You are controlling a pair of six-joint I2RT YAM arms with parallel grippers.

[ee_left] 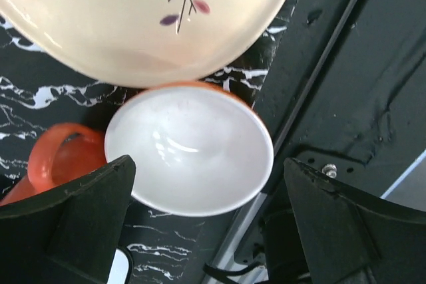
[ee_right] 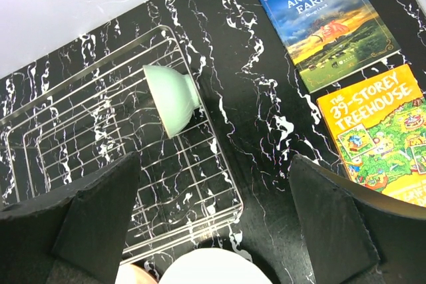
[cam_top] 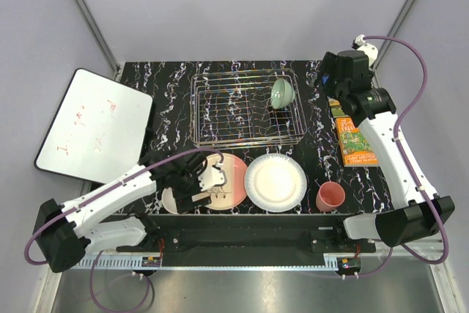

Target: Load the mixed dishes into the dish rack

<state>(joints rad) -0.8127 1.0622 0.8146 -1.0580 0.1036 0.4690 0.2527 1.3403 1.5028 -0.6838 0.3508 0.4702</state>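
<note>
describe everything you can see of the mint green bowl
The mint-green bowl is small, round and plain, a smooth pale green that looks like glazed ceramic, narrowing to a small base. It is tipped on its edge rather than upright, at the far right corner of the dish rack, propped among the silver wires. It is the only dish in the rack, and only the wires touch it. It looks whole and empty.

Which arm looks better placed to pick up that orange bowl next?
Left. The left end effector, open, hovers directly over the orange bowl; the right end effector is far off, by the dish rack.
</note>
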